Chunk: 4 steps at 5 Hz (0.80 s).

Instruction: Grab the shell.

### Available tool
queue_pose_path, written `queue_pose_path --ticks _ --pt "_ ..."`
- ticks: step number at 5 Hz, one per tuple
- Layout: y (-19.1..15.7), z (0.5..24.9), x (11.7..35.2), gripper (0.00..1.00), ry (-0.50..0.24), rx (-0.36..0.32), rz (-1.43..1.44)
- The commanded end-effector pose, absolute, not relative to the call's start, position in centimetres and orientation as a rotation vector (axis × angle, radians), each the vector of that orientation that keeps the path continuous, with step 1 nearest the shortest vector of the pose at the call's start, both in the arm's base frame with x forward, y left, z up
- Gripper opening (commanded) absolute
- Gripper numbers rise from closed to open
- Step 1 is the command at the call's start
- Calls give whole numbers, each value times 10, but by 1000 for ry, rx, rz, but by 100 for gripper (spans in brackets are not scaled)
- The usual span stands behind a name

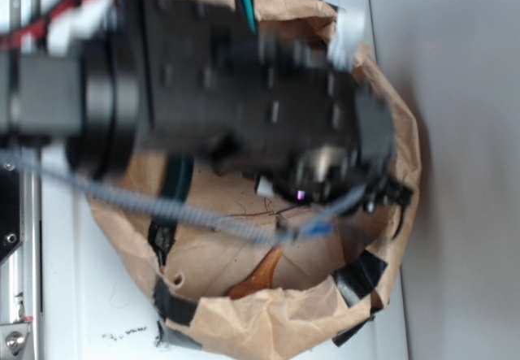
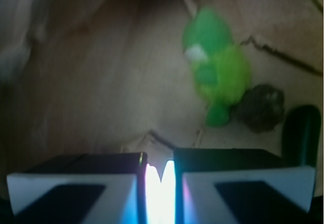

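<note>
In the exterior view a glossy orange-brown sliver of the shell [image 1: 260, 275] shows on the floor of the brown paper bowl [image 1: 268, 319], near its front rim. The black arm is blurred and covers most of the bowl. My gripper [image 1: 375, 188] hangs at the bowl's right side, up and to the right of the shell and apart from it. In the wrist view my gripper [image 2: 160, 179] has its two jaws almost together, with only a thin bright slit and nothing between them. The shell is out of view there.
Ahead of the jaws in the wrist view lie a bright green toy [image 2: 216, 72], a rough dull-brown lump [image 2: 260, 107] and a dark green cucumber-shaped toy [image 2: 302, 133]. Black tape patches [image 1: 357, 279] hold the bowl's crumpled walls. A grey coiled cable [image 1: 162, 207] crosses the bowl.
</note>
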<state>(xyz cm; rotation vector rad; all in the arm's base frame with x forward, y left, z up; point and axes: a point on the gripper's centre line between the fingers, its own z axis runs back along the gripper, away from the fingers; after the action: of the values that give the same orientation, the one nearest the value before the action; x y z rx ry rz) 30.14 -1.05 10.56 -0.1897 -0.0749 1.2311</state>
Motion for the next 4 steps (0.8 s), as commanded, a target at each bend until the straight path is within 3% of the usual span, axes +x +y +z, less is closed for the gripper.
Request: queue_pose_path --ticks 1,3,4 --pt "-9 110 312 100 -121 -182 1216" --pt "-36 83 297 100 -93 -78 1212" --pt "-73 60 246 100 -108 -20 1202"
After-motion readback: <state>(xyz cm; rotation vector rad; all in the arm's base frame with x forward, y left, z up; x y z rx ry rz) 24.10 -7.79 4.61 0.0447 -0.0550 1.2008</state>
